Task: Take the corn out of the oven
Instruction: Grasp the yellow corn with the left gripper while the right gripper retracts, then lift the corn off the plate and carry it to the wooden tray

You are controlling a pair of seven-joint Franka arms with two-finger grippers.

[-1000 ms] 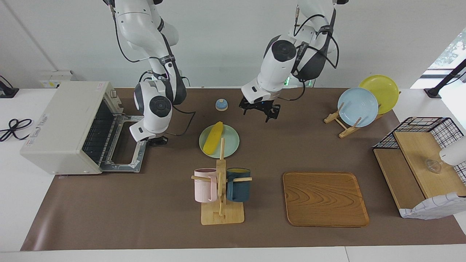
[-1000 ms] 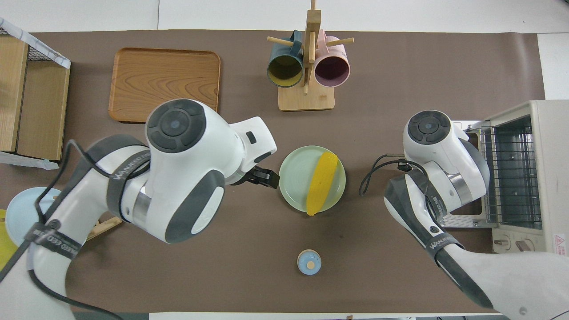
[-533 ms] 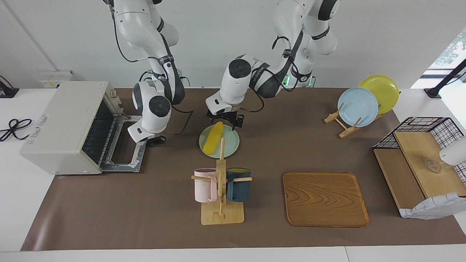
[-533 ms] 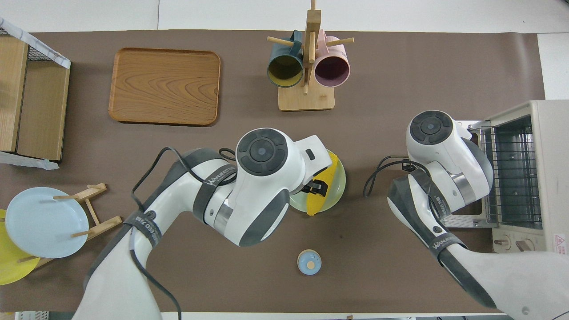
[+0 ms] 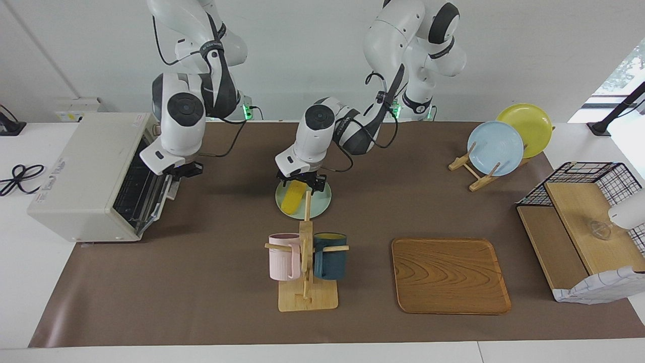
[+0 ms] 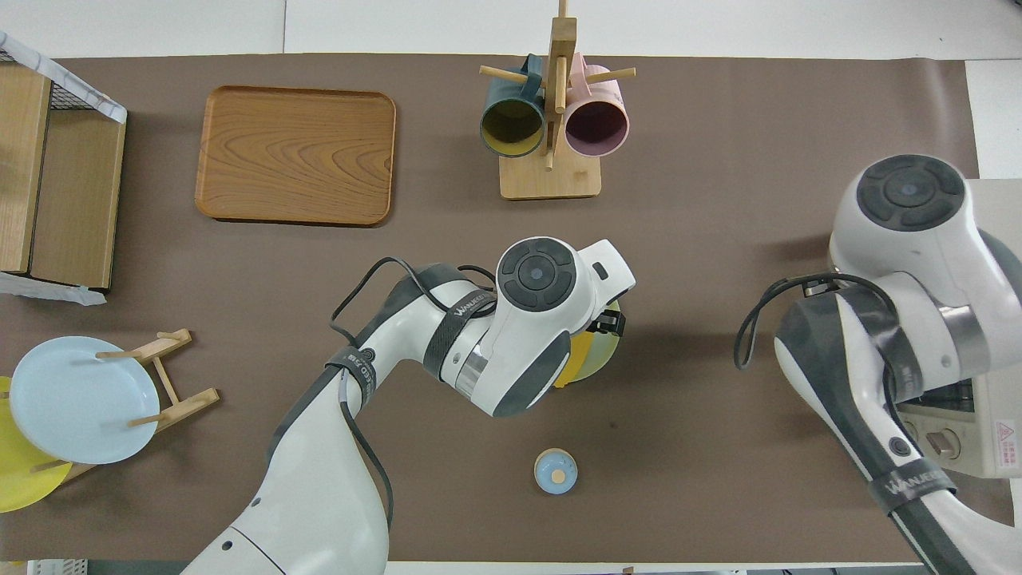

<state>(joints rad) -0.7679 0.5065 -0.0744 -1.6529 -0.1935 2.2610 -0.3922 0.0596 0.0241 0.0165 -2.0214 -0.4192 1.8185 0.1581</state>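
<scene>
Under the left hand [image 5: 301,182], grip unclear, half-hidden corn [image 5: 292,197]; right hand [image 5: 184,170] unclear too

Since a second ago the left gripper [image 5: 300,181] has swung from above the bare mat down over the corn [image 5: 293,196] on the green plate [image 5: 320,202], while the right gripper [image 5: 185,170] has risen and the oven [image 5: 95,174] door now stands partly shut.

Three plates [image 5: 495,147], two mugs [image 5: 283,256].
</scene>
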